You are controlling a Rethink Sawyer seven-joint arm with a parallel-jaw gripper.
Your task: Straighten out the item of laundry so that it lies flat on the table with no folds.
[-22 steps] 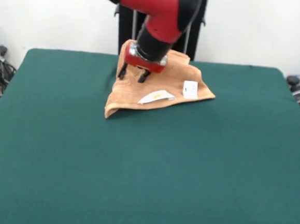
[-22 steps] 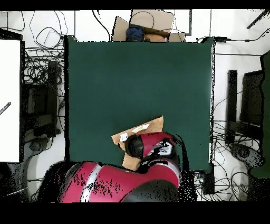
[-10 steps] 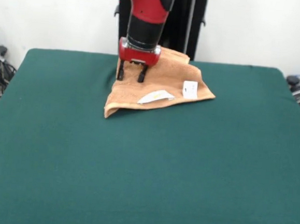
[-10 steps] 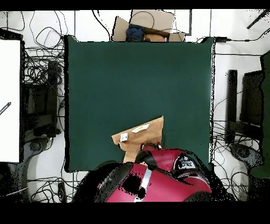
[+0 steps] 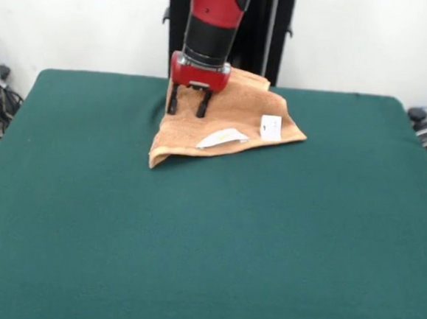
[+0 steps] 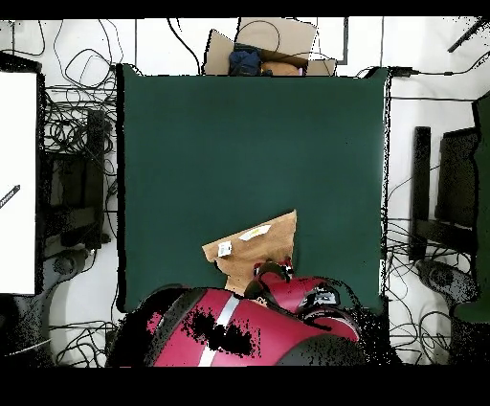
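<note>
My gripper point(image 5: 187, 108) hangs with its fingers apart and empty over the towel's point(image 5: 231, 120) left edge, upper centre of frame. The towel lies bunched and folded on the green table point(image 5: 207, 240), white tags point(image 5: 271, 127) up: flattening isn't begun.

Folded orange-tan towel point(image 6: 256, 249) with white tags near the green table's point(image 6: 249, 144) bottom edge, red arm point(image 6: 249, 326) overlapping it.

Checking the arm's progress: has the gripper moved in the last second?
No. The gripper has stayed over the towel's left edge. Fingers open.
</note>
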